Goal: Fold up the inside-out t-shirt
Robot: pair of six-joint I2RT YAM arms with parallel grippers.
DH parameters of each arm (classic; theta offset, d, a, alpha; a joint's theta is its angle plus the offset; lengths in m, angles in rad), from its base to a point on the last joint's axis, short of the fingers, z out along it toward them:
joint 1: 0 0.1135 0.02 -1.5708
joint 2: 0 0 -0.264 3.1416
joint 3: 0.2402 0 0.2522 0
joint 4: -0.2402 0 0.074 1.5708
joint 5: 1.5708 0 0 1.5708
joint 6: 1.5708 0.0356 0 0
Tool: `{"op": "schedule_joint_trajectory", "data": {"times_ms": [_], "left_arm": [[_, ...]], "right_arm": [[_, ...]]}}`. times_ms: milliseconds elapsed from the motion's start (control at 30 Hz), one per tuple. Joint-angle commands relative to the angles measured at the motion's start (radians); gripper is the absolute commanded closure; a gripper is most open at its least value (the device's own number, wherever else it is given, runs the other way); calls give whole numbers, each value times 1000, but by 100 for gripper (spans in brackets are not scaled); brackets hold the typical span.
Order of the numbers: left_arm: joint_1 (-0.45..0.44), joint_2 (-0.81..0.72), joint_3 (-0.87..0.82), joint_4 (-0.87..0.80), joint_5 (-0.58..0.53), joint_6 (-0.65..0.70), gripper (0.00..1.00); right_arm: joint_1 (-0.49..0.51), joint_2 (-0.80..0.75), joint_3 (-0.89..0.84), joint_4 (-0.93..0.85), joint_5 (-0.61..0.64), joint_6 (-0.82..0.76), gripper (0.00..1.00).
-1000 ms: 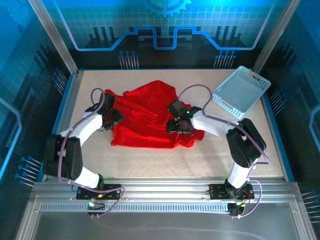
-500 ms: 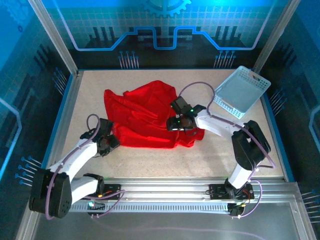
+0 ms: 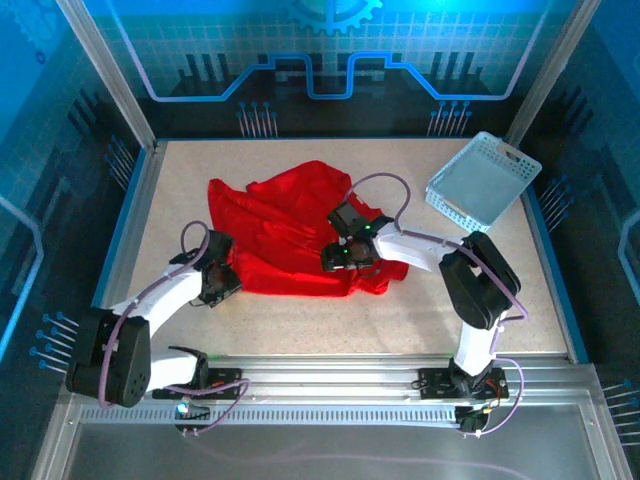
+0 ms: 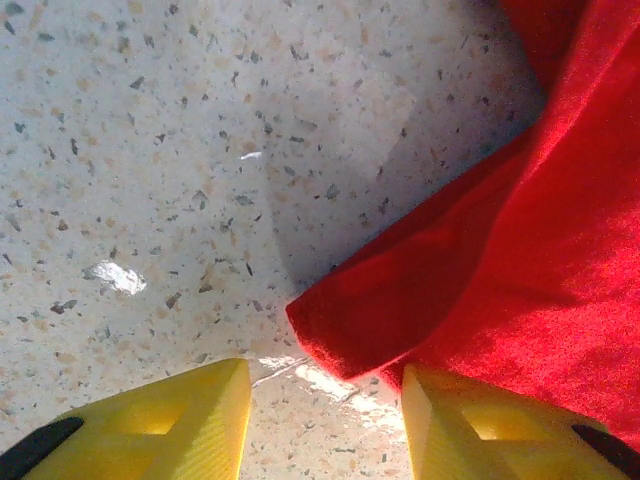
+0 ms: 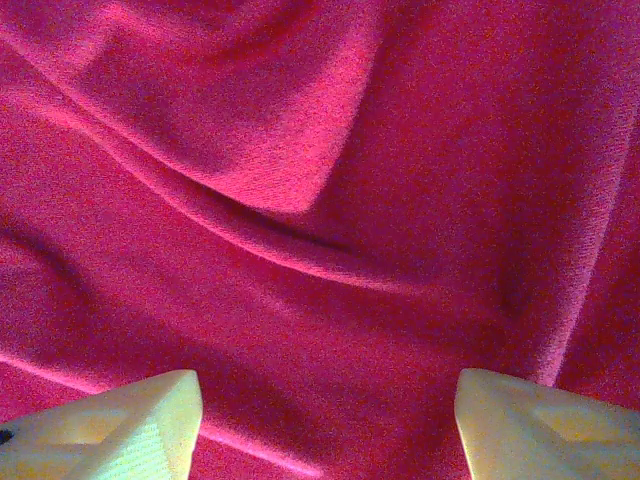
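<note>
The inside-out t-shirt [image 3: 285, 235] lies crumpled and partly spread in the middle of the table, bright red. My left gripper [image 3: 222, 283] is low at its near-left corner. In the left wrist view that gripper [image 4: 325, 425] stands open, and the folded corner of the t-shirt [image 4: 470, 270] lies just ahead of the gap, its edge by the right finger [image 4: 480, 430]. My right gripper [image 3: 338, 258] hovers over the shirt's right half. It [image 5: 325, 425] is open wide above wrinkled t-shirt [image 5: 330, 200] cloth, with nothing pinched.
A light blue mesh basket [image 3: 483, 182] rests tilted at the back right corner. Bare speckled tabletop [image 3: 300, 320] runs along the near side and to the left [image 4: 150, 150] of the shirt. Raised frame rails border the table.
My left gripper has come from the shirt's left side toward the near-left corner, and the left edge of the shirt now lies spread out. My right gripper has shifted slightly left.
</note>
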Motion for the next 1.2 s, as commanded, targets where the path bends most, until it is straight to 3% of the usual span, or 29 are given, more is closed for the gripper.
{"op": "schedule_joint_trajectory", "data": {"times_ms": [0, 200, 500, 667, 800, 1033, 1167], "left_arm": [[0, 22, 32, -13, -30, -11, 57], [2, 49, 41, -15, -23, -8, 65], [1, 47, 34, -25, -19, -13, 82], [0, 37, 25, -18, -1, -12, 97], [0, -77, 6, -5, 3, 4, 100], [1, -453, 18, 21, -98, 68, 100], [4, -461, 38, 50, -97, 84, 100]], "right_arm": [[-27, 38, 18, -24, 29, 35, 31], [-123, 61, -45, 2, 14, 62, 30], [-142, 69, -29, 9, 11, 59, 29], [-182, 79, -11, -3, 9, 58, 29], [-232, 97, 22, -33, 11, 48, 29], [-311, 123, 80, -44, -13, -5, 30], [-308, 48, 81, -48, -50, -52, 30]]}}
